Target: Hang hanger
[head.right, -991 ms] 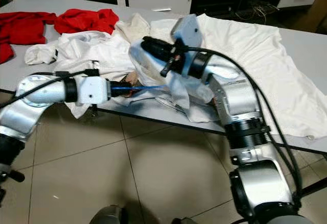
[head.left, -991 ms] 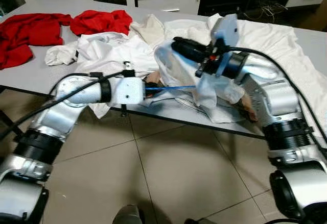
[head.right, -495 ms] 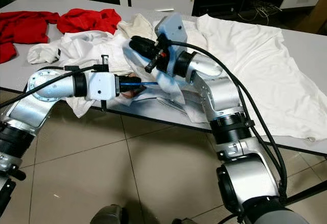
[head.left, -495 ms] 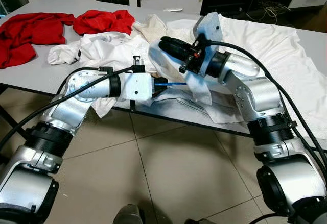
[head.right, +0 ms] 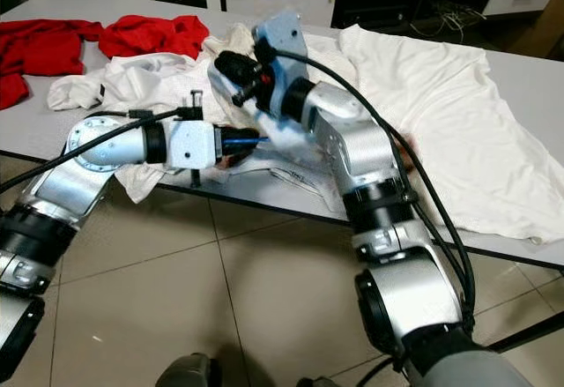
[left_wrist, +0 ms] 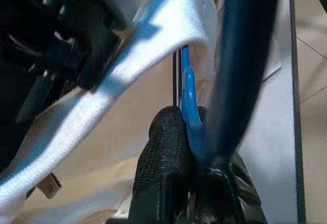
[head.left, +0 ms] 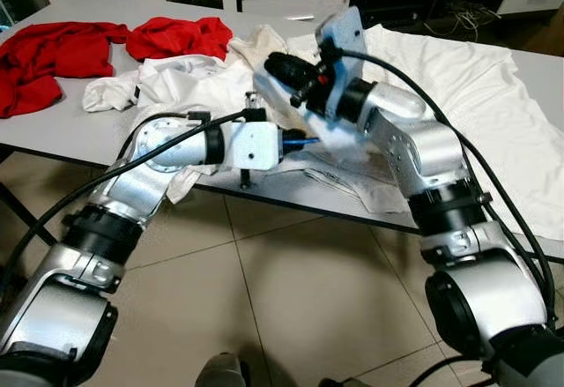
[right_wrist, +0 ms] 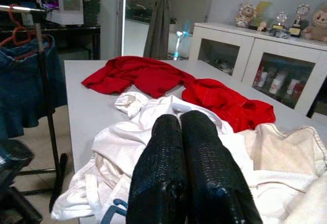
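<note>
gripping the blue hanger (left_wrist: 189,113) at the worktop (head.left: 53,131) edge, the left hand (left_wrist: 191,147) is clamped on it; the right hand (right_wrist: 190,173), fingers pressed together, hovers over white clothes (head.left: 189,83). no writing is legible.

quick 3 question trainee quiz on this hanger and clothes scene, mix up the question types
1. True or false: the left gripper is shut on the blue hanger.
2. Multiple choice: what lies at the far left end of the grey table? A) red garments B) a green towel C) a stack of plates
3. Fill in: the right gripper has its fingers pressed ____.

Key:
1. True; its black fingers pinch the blue plastic.
2. A; the red garments lie beyond the white clothes.
3. Together; it holds white fabric above the table.
</note>
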Controlling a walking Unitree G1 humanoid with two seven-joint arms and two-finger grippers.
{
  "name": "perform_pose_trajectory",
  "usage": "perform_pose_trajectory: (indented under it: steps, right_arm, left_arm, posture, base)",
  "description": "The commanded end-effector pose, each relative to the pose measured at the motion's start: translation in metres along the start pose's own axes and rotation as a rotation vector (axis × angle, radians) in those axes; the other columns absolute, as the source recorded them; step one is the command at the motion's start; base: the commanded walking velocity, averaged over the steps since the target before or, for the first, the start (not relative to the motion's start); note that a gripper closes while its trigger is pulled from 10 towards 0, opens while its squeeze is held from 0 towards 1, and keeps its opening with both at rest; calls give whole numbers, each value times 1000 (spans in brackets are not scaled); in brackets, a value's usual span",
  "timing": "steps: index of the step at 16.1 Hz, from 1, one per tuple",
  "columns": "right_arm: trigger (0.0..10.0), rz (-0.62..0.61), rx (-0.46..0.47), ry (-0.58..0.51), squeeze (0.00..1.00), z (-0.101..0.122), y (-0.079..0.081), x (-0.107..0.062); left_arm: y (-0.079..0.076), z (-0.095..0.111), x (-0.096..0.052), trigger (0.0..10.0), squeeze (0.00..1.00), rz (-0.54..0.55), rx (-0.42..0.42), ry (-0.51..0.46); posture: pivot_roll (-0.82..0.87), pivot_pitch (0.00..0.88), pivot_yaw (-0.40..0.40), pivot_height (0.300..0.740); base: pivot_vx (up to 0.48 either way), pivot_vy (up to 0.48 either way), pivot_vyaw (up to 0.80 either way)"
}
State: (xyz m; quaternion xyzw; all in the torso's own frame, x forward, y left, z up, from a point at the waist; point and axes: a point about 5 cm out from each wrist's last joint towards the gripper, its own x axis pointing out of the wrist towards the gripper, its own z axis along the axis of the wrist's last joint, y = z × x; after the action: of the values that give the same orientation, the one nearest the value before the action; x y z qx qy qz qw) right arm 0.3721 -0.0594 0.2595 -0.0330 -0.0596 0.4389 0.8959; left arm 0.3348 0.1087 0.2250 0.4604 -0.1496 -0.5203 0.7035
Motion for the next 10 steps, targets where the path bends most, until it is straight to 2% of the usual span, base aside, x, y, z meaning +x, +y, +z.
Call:
perform_pose_trajectory:
  steps: [1,3,4,5,7,8,9,10]
  right_arm:
    - [10000,-8,-8,4,0,4,-1,1]
    - [10000,70,-36,34,0,4,1,-11]
    - [10000,86,-50,40,573,5,2,-14]
    - [10000,93,-56,50,1000,6,0,-19]
    - [10000,75,-63,67,1000,7,-7,-25]
    - [10000,64,-63,65,965,8,-10,-27]
    - [10000,33,-43,54,0,11,-17,-30]
    - [10000,13,-21,41,0,15,-21,-34]
  left_arm:
    - [2,3,2,10000,0,-5,26,-7]
    - [0,0,1,10000,0,18,4,-1]
    - [-1,-1,1,10000,0,22,0,-1]
    - [-2,-2,0,10000,0,28,-7,-1]
    - [-3,-3,-1,10000,0,35,-14,1]
    - [-4,-4,-1,10000,0,35,-16,2]
    - [-5,-5,-1,10000,0,37,-22,3]
    - [-6,-6,-1,10000,0,37,-26,4]
  posture:
    - [195,4,-22,740]
    - [193,6,-22,740]
    - [192,7,-24,740]
    - [190,6,-24,740]
    - [190,7,-24,740]
    - [189,7,-23,740]
    - [188,7,-23,740]
    - [189,8,-23,740]
  base:
    - [0,0,0]
    - [0,0,0]
    - [0,0,0]
    - [0,0,0]
    - [0,0,0]
    - [0,0,0]
    - [0,0,0]
    - [0,0,0]
